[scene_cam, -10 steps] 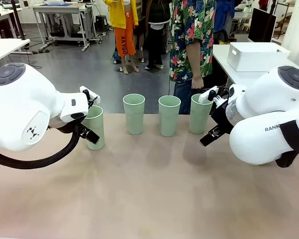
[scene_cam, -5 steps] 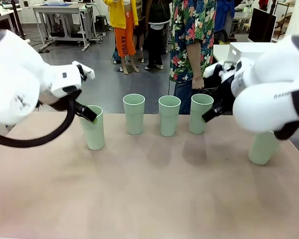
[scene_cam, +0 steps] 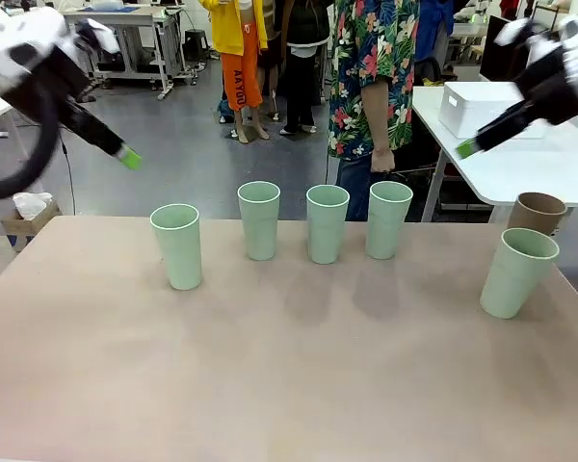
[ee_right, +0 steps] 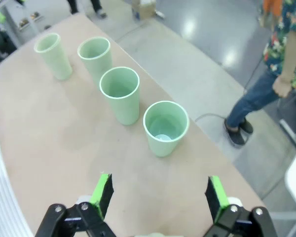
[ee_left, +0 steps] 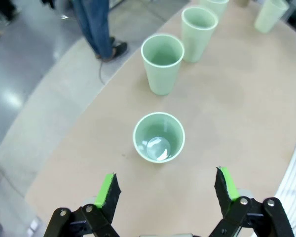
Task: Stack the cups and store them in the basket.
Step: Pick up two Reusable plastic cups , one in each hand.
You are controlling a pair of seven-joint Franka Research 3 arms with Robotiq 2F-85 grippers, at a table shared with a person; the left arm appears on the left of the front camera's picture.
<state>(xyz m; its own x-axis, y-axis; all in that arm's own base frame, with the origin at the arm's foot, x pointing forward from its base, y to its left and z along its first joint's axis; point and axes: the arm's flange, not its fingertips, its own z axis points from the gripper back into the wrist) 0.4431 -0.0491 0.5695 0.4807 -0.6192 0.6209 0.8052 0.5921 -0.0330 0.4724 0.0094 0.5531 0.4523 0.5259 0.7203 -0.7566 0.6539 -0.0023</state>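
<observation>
While both arms are hanging high above the pale brown tabletop [scene_cam: 270,385], the left gripper [ee_left: 165,183] is holding its green-padded fingers wide apart, empty, and pointing down toward the leftmost cup [scene_cam: 177,245]. This is a tall, tapered, pale mint green plastic tumbler, standing upright a little nearer the robot than its neighbours. To its right, the second cup [scene_cam: 259,219], third cup [scene_cam: 328,223] and fourth cup [scene_cam: 388,219], all matching mint tumblers, are standing upright in a row near the far edge, apart from one another. A person in a floral shirt [scene_cam: 371,67] is standing just behind the fourth cup. Well apart, near the table's right edge, the fifth mint cup [scene_cam: 517,272] is standing with the tan-brown cup [scene_cam: 538,212] just behind it. The white rectangular plastic basket [scene_cam: 491,108] is sitting on a separate white table [scene_cam: 559,164] beyond, its inside hidden from this angle. The right gripper [ee_right: 158,190] is also hanging with fingers wide, gripping nothing, and pointing down toward the fourth cup.
</observation>
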